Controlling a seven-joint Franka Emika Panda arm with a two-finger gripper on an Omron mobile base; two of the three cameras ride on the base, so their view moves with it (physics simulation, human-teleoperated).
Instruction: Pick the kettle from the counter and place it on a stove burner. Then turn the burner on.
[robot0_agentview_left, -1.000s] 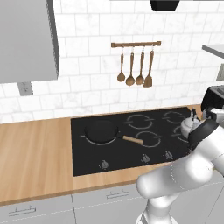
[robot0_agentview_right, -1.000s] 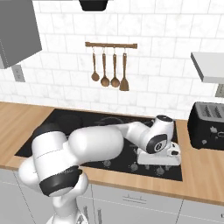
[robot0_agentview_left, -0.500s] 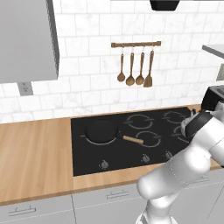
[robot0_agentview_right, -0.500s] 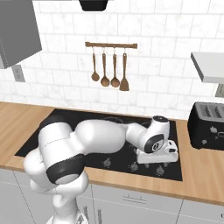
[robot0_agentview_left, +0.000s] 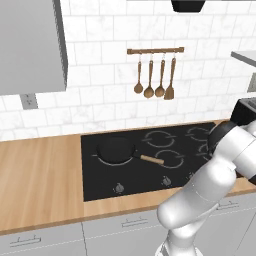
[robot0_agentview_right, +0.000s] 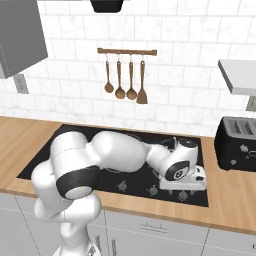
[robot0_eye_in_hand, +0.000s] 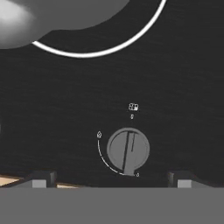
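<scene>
End effector low over the front strip of the black glass cooktop, fingers spread wide, both dark tips apart at the bottom of the hand view with nothing between them. Directly ahead of the tips, a small round control knob, grey, with a raised bar across it running nearly upright, a thin white arc scale along its left side and a tiny burner icon above. In the right base view the white hand sits at the cooktop's front right, over the knob row. Kettle: its shiny silver underside or flank shows at the top left of the hand view as a rounded grey mass with a bright highlight, sitting inside a white ring, the stove burner; handle, spout and lid knob hidden from here. Ring reads white, not red. In the left base view the arm covers that right-hand burner. Black frying pan with wooden handle rests on the left burner, well apart. Wooden surface runs left of the cooktop. Toaster stands on the surface to the right.
</scene>
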